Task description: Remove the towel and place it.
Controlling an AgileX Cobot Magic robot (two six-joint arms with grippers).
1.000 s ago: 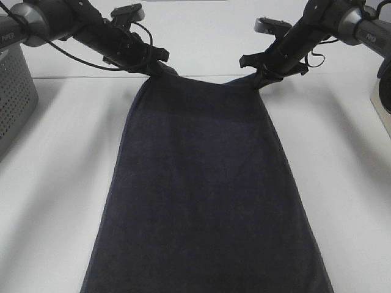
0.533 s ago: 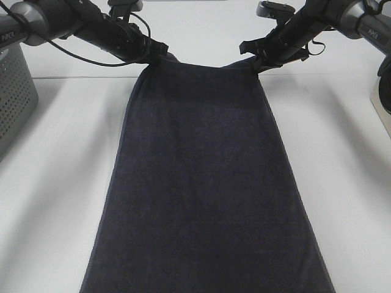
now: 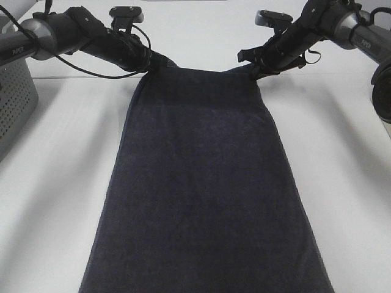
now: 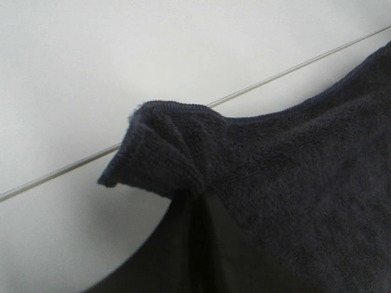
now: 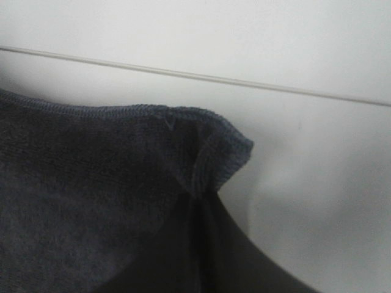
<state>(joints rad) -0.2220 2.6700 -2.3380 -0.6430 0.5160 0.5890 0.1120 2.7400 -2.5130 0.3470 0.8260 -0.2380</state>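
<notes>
The dark navy towel hangs stretched from its two far corners and runs down past the near edge of the exterior view over the white table. My left gripper is shut on the towel's far left corner. My right gripper is shut on the far right corner. Both corners bunch up where the jaws pinch them. The towel's top hem runs taut between the two grippers.
A grey perforated basket stands at the left edge of the table. A dark round object shows at the right edge. A seam line crosses the table at the back.
Both grippers have moved a little up and away with the towel corners, and the top hem has been pulled straighter and tighter between them.
</notes>
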